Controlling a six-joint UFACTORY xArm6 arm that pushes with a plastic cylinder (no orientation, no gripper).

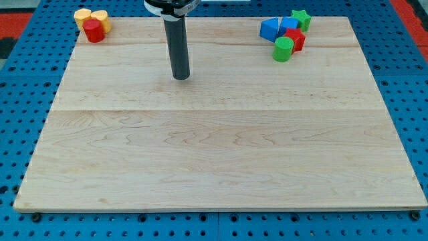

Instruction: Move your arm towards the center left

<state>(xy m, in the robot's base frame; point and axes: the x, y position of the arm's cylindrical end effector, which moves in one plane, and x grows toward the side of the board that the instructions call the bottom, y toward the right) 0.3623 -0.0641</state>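
A: What lay at the view's left?

B: In the top left corner of the pale wooden board sat a tight cluster: a yellow block with a lobed outline, a second yellow block touching it, and a red cylinder pressed against both from below. All looked smooth and matte.

A: And the rod?

B: It was a straight dark cylinder with no claw on it, so nothing was held. My tip rested on the board in the upper left-centre, well apart from either cluster, with bare wood all around it.

A: Further right?

B: Near the top right corner, a blue triangular block, a blue block, a green star, a red block and a green cylinder huddled together, touching.

A: Surroundings? Any writing?

B: A blue perforated table framed the board. I read no lettering anywhere.
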